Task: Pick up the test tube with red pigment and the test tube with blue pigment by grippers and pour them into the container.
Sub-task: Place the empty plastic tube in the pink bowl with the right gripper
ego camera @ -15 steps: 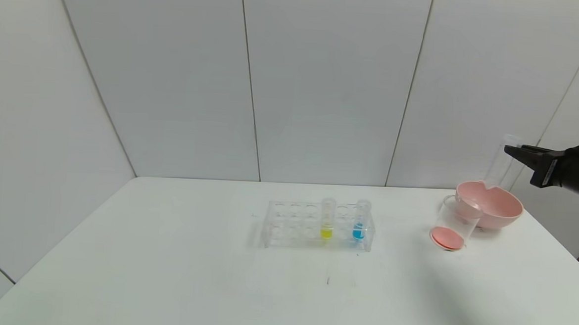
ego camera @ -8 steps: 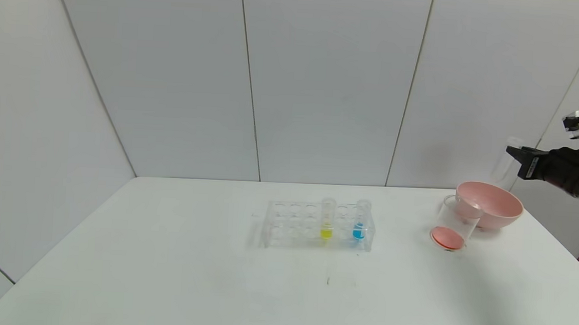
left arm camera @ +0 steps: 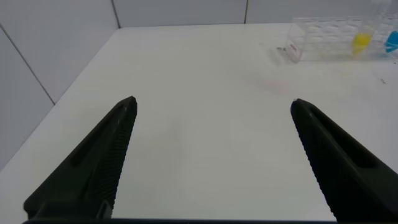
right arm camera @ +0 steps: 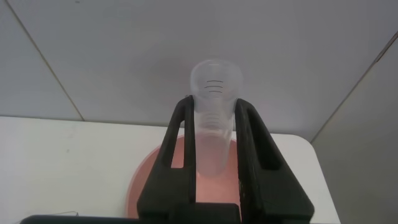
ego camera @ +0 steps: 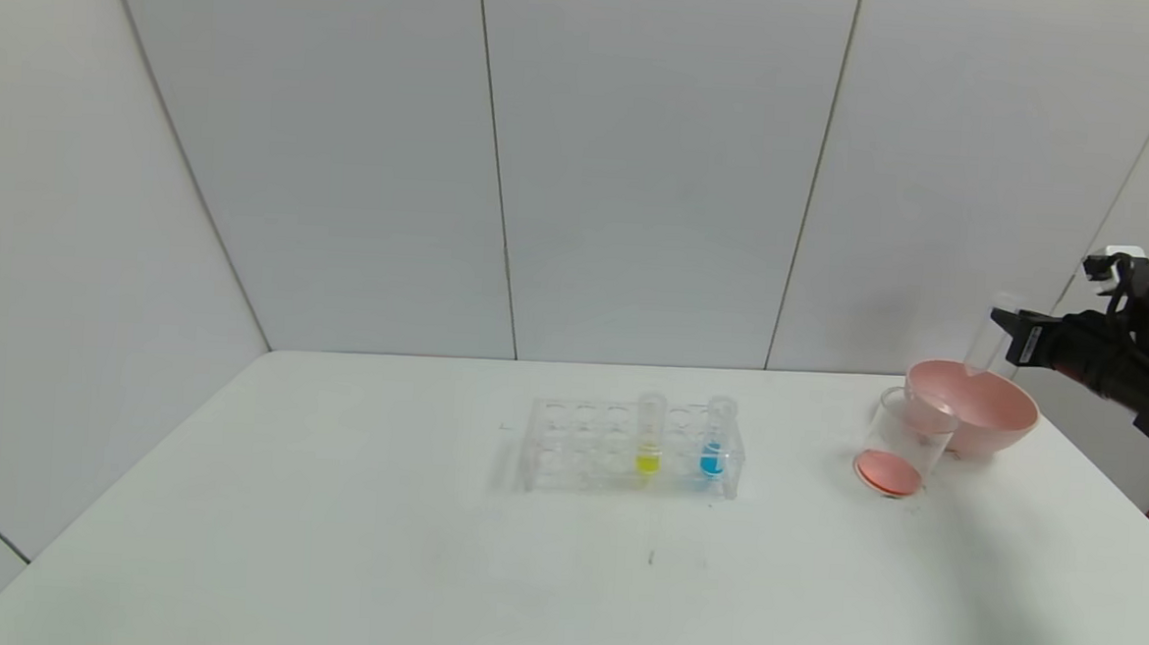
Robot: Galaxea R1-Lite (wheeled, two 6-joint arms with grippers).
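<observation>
Right gripper (ego camera: pixel 1011 336) pinches emptied clear tube (ego camera: pixel 987 339), upright over pink bowl (ego camera: pixel 983 413); blue-liquid tube (ego camera: pixel 715 438) stands upright in rack, well to its left; left gripper (left arm camera: pixel 211 124) spread.

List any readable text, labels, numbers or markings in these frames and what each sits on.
No readable words, brands or numbers anywhere.
Short graduation lines, no legible figures: on the empty clear plastic test tube held in the right claw over the pink bowl.
Small white tag on the right claw in the head view: too small to read.
Clear tube rack and glass beaker: no visible print.
</observation>
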